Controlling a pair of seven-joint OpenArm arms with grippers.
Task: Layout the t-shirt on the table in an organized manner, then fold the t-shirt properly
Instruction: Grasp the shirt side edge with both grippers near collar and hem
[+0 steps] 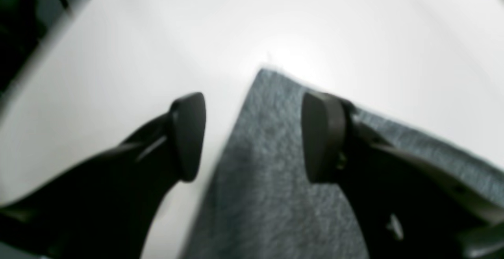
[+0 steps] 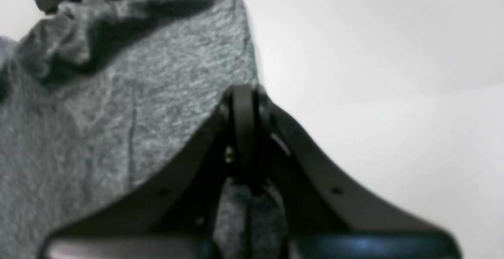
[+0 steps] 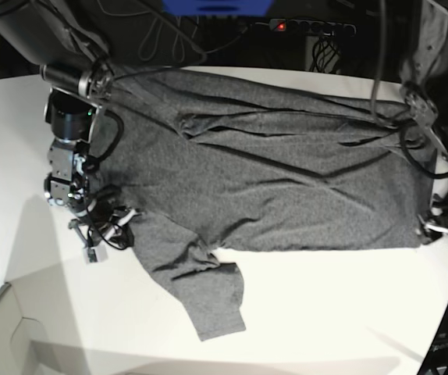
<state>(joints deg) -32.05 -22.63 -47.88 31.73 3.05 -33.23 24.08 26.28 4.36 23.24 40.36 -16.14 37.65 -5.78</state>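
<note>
A dark-grey long-sleeved t-shirt [image 3: 271, 176] lay spread across the middle of the white table [image 3: 325, 312], wrinkled along its far side, with one sleeve trailing toward five o'clock near the front edge.

The right arm reached down at the nine o'clock side of the shirt, its wrist bent steeply toward the tabletop. Its right pincer [image 2: 244, 109] was closed, the two black fingers pressed together at the very edge of the cloth. From the wrist view, grey fabric showed just behind and beneath the fingers, but I could not tell whether any cloth was pinched between them.

The left arm came down at the three o'clock side, over the shirt's hem corner. Its left pincer [image 1: 254, 137] stood open, holding nothing. One finger [image 1: 189, 137] hung over bare table; the other sat over the cloth, with the corner of the hem pointing between them toward twelve o'clock in that view.
</note>
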